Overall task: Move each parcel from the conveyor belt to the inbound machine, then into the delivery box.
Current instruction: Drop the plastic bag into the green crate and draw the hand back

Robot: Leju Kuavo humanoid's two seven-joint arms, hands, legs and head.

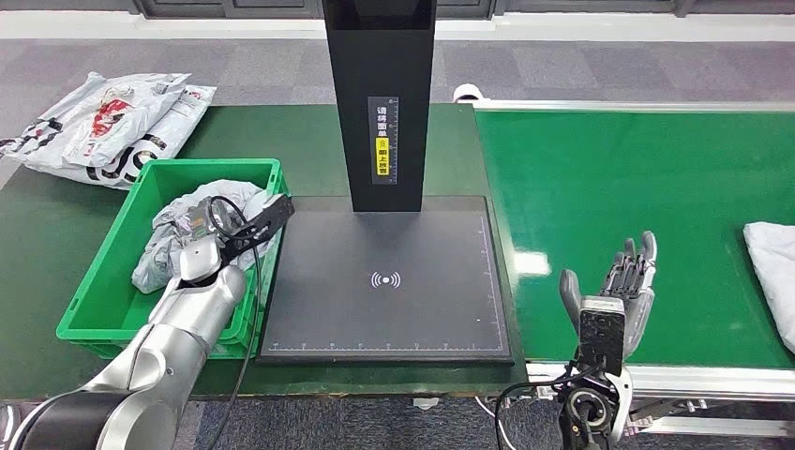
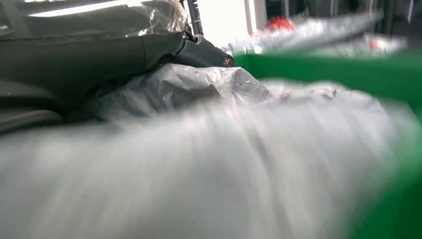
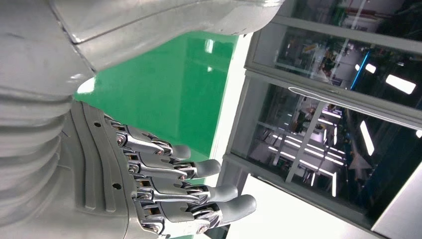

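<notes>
head view: the left hand [image 1: 208,246] reaches into the green delivery box [image 1: 112,300], which stands on the dark green table [image 1: 47,234] just left of the inbound machine. the hand lies on or against a crumpled grey parcel [image 1: 173,234] inside the box; its fingers are hidden behind the wrist housing, so whether it grips the parcel cannot be told. left wrist view: the same grey parcel [image 2: 199,149] lies blurred close before the camera, with a dark part of the hand [image 2: 74,55] above it and the green box wall [image 2: 348,64] behind; contact seems likely, but the blur prevents a firm reading.

the inbound machine consists of a flat black scanning plate [image 1: 412,309] bearing a white wireless symbol and a black upright column [image 1: 380,94] with a yellow label. to its right runs the green conveyor belt [image 1: 609,187]. the right hand [image 1: 623,281] hovers upright over the near edge of the belt, fingers straight and apart, holding nothing; the right wrist view shows its fingers [image 3: 199,191] extended over the green surface.

a white parcel [image 1: 773,272] lies on the belt at the far right, well apart from the right hand. a pile of white printed parcels [image 1: 103,127] rests on the table's far left corner, beyond the box.
</notes>
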